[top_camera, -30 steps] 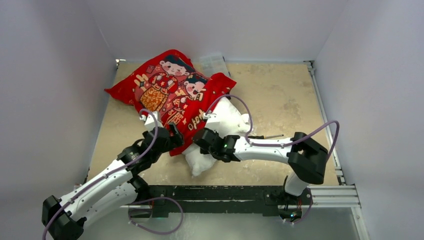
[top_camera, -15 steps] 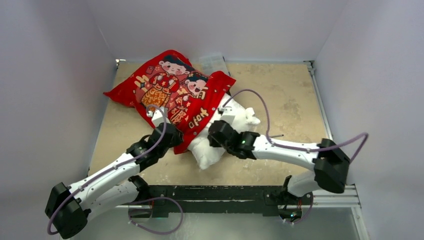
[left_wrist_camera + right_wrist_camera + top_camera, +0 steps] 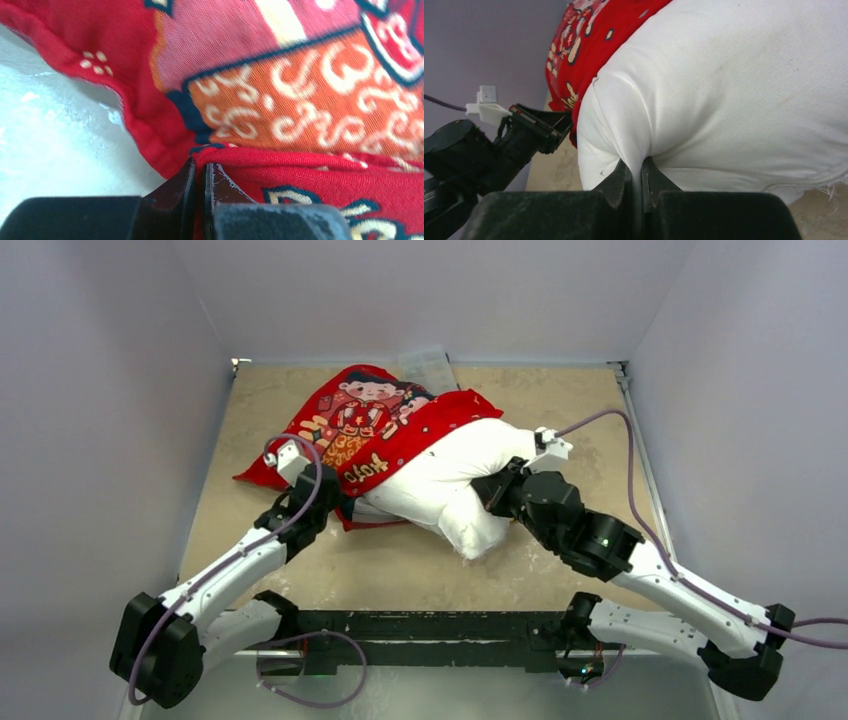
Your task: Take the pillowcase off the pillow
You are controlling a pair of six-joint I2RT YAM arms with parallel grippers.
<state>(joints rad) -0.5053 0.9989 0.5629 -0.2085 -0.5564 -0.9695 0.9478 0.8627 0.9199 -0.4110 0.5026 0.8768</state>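
The red pillowcase lies bunched at the back left and still covers the far end of the white pillow. The pillow's near half sticks out to the right. My left gripper is shut on the pillowcase's folded red edge, and the fabric shows pinched between the jaws at my left gripper. My right gripper is shut on a pleat of the pillow's white fabric, with the pleat running down between the jaws of my right gripper. The pillowcase shows behind it.
A clear plastic packet lies at the back wall. Grey walls close in the beige table on three sides. A black rail runs along the near edge. My left arm's wrist shows in the right wrist view.
My left gripper has shut on the pillowcase's edge. My right arm has dragged the pillow to the right, so more white pillow shows and the pillowcase has bunched toward the back left.
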